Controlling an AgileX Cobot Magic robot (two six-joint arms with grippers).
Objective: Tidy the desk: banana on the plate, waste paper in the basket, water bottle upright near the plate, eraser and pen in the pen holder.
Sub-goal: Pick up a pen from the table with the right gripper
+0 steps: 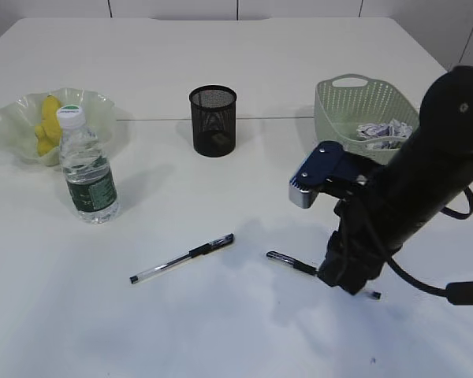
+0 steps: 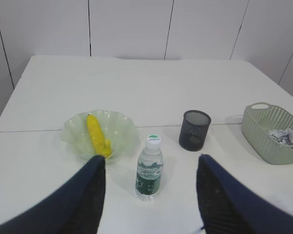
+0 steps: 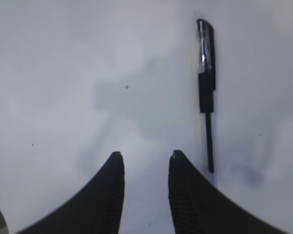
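Observation:
The banana [image 1: 47, 124] lies in the plate [image 1: 16, 118] at the far left. The water bottle [image 1: 87, 169] stands upright just in front of the plate. The waste paper [image 1: 384, 131] is inside the basket [image 1: 355, 98]. A small shape shows dimly through the mesh of the pen holder [image 1: 214, 120]; I cannot tell whether it is the eraser. One pen [image 1: 181, 258] lies on the desk [image 1: 236, 339]. A second pen [image 3: 206, 87] lies below my right gripper [image 3: 146, 154], which is low, open and empty. My left gripper [image 2: 151, 157] hangs open, high over the desk.
The right arm [image 1: 426, 173] leans over the desk's right front, in front of the basket, and covers part of the second pen [image 1: 292, 263]. A seam crosses the desk behind the pen holder. White wall panels stand beyond the far edge.

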